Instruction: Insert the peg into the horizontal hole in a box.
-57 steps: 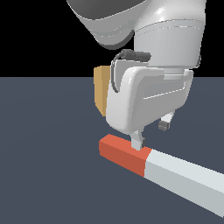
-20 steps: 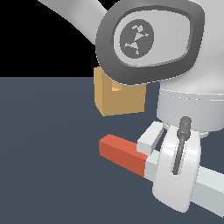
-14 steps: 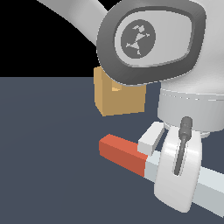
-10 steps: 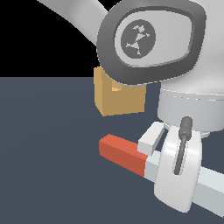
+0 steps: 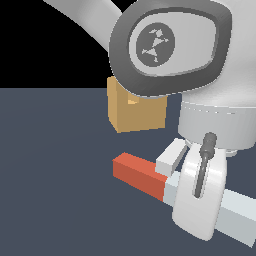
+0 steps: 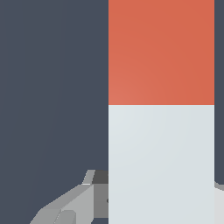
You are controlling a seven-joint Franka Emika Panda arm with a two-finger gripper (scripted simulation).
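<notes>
The gripper and peg moved slightly in the last second! The gripper [image 5: 172, 184] sat slightly left of where it had been, straddling the peg [image 5: 140, 175] on its pale part, just behind the red end. A few seconds back it had stood right over the red-white seam, so the hold had shifted along the bar. In the wrist view the fingers [image 6: 72, 205] met the peg's sides with no gap showing, so the tool looked clamped on the peg. The peg itself had shifted slightly too; it lay on the tabletop [image 5: 50, 175] toward the near edge, red end leading. The box [image 5: 137, 112] stood well apart toward the far edge, its hole [image 5: 132, 101] only half visible under the arm. My read: the grasp was settled and the lift had yet to start, with alignment to the hole all ahead.
</notes>
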